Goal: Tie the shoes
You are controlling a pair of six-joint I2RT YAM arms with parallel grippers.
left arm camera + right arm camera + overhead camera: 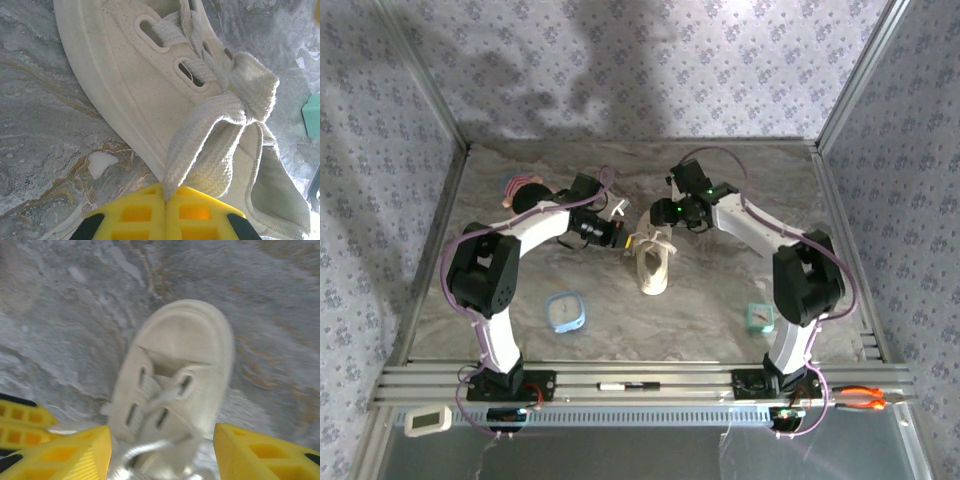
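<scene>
The small cream-beige low-top shoe (654,270) stands upright on its light sole near the middle of the tabletop (720,300), toe toward the far edge. Its flat pale laces (210,125) cross in a loose knot, one strand drawn taut sideways.

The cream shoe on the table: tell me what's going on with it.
Two robot arms are tying the small cream-beige low-top shoe on the marbled table. The left fingers are shut on a flat pale lace beside the sole. The right fingers stand open above the shoe, holding nothing. The bow looks unfinished.
</scene>
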